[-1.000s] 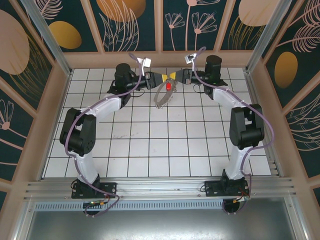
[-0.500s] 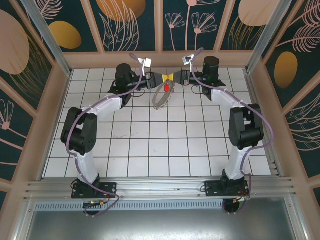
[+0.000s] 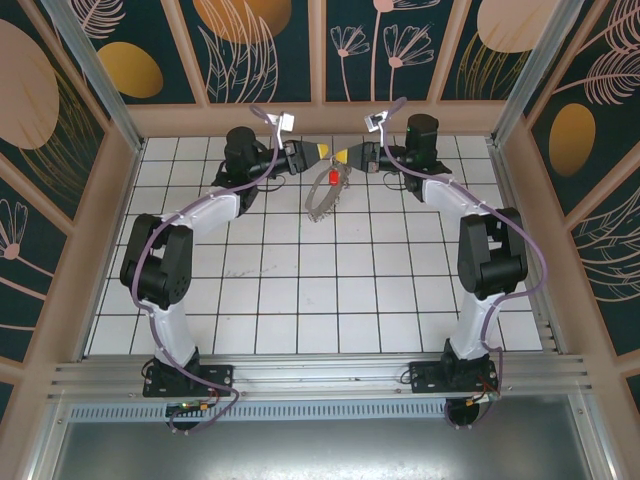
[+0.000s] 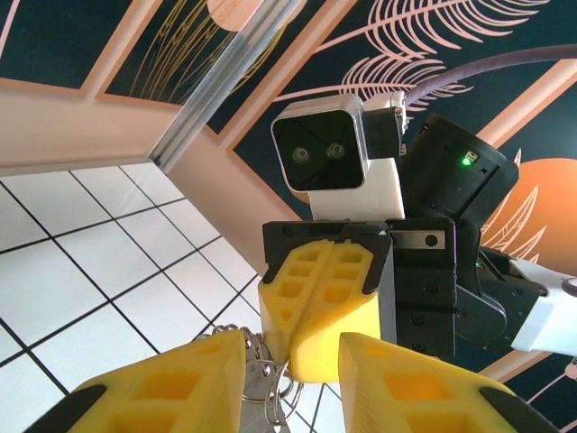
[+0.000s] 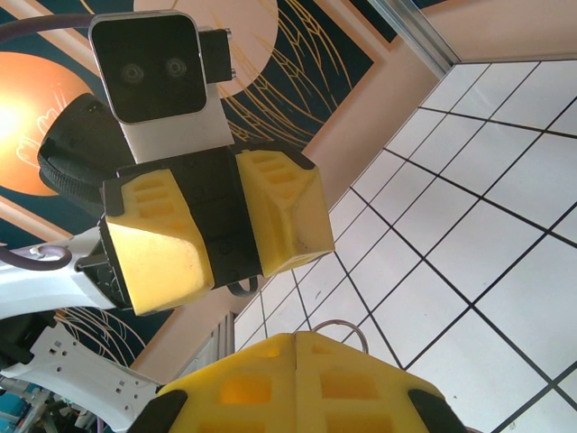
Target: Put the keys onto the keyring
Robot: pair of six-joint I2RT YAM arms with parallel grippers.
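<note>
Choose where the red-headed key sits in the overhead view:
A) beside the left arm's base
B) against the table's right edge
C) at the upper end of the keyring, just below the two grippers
C: the key shows red at the top of the keyring, just under the gap between the left gripper and the right gripper.
</note>
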